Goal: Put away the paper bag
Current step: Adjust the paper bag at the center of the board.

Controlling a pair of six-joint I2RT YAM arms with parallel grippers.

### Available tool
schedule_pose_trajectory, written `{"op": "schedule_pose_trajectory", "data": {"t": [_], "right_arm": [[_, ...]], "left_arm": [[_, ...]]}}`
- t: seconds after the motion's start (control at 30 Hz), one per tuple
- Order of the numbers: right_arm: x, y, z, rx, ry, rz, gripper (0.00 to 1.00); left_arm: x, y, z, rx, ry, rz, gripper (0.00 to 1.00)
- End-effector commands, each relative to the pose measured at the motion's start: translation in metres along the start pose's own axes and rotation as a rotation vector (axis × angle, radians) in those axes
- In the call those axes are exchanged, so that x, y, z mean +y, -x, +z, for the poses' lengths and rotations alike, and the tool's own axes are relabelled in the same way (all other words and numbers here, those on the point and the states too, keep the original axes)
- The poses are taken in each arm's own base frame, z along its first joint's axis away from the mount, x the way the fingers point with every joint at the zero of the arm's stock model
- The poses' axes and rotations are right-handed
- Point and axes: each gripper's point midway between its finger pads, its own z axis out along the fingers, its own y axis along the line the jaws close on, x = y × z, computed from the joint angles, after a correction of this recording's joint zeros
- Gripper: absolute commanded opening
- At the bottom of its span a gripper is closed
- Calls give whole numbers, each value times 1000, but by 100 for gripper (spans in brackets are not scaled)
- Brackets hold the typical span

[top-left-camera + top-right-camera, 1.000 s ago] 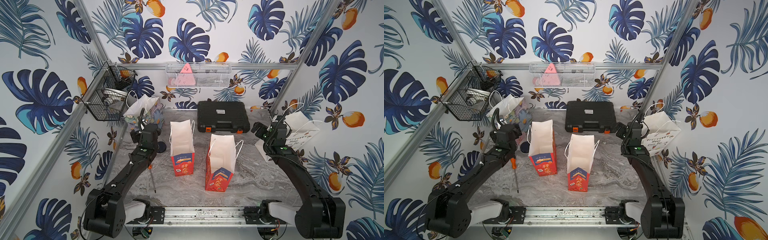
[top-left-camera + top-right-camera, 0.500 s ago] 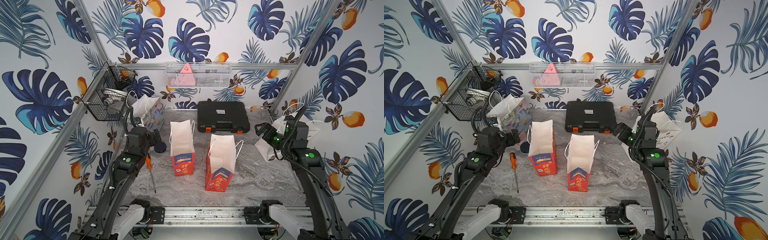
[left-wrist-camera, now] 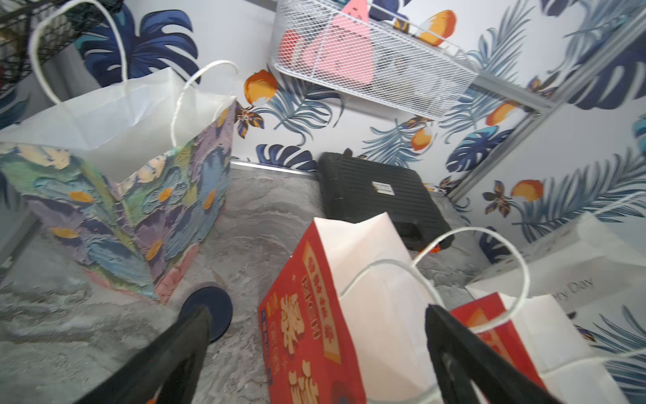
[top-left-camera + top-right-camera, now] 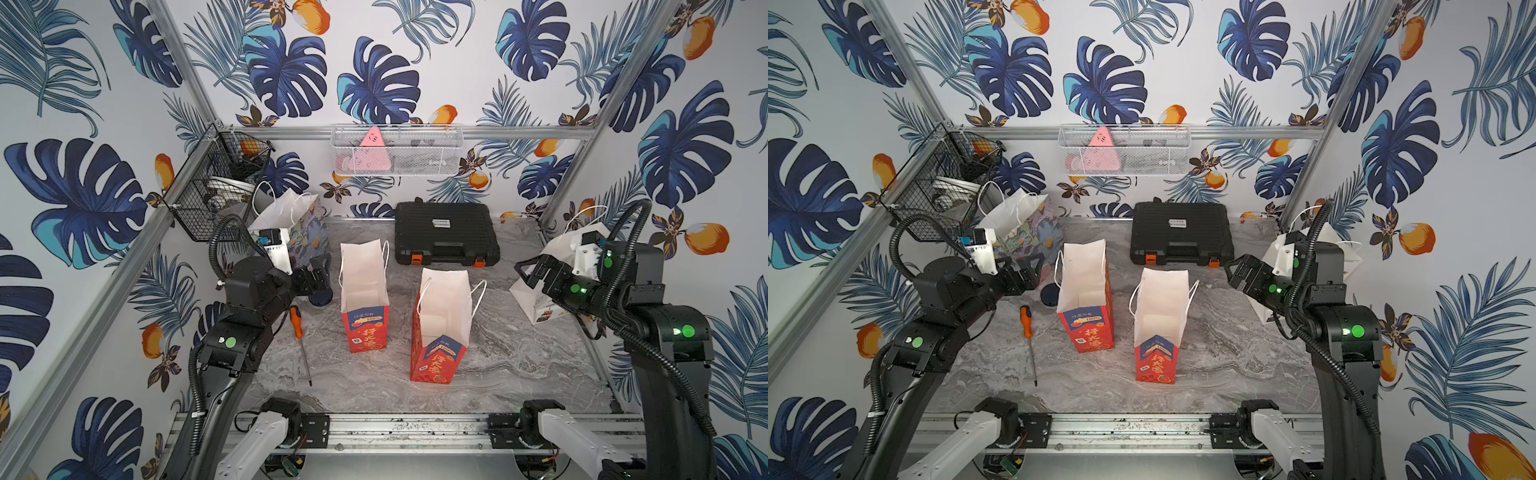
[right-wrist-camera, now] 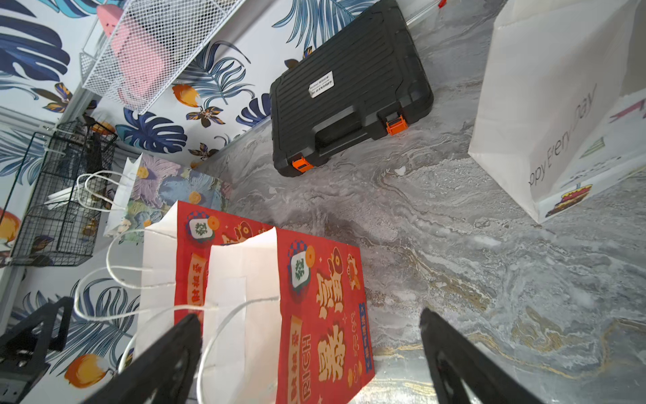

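Two red bags (image 4: 365, 299) apart, marble (image 4: 400, 332) between

Top views: high front, looking down over whole table (image 4: 519, 361). Wrist views: close, low, sharing toolcase (image 3: 377, 199).

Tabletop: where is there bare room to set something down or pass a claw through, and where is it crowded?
Widest bare marble lies between the nearer red bag, the white bag and the front rail. A narrower strip runs between the black case and the farther red bag. Crowded: the left rear, with floral bag, dark disc and screwdriver close together.
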Motion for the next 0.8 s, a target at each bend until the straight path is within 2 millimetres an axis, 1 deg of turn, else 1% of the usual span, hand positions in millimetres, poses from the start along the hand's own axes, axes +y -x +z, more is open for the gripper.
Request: {"op": "schedule_pose_trajectory", "data": {"t": [0.0,0.07,0.17,0.27,0.4,0.5,0.63,0.77], "right_arm": [[4,-22,-14,101,17,-20,99],[9,-24,-21,94,28,-34,99],[13,-26,-26,106,43,-36,99],[19,-33,-29,141,75,-23,98],[15,-43,-26,186,71,-7,98],[10,-54,-16,238,69,12,97],[6,-61,-2,269,67,27,96],[11,-68,10,290,67,4,96]], "left_arm": [[-39,23,-10,-41,-191,-7,99],[-55,32,-15,-43,-261,-6,99],[-75,38,-23,-38,-371,-17,99],[-89,42,-29,-40,-447,-32,99],[-95,42,-31,-31,-487,-40,99],[-97,38,-29,-8,-505,-59,99],[-100,31,-23,27,-520,-74,99],[-102,25,-16,51,-519,-82,99]]}}
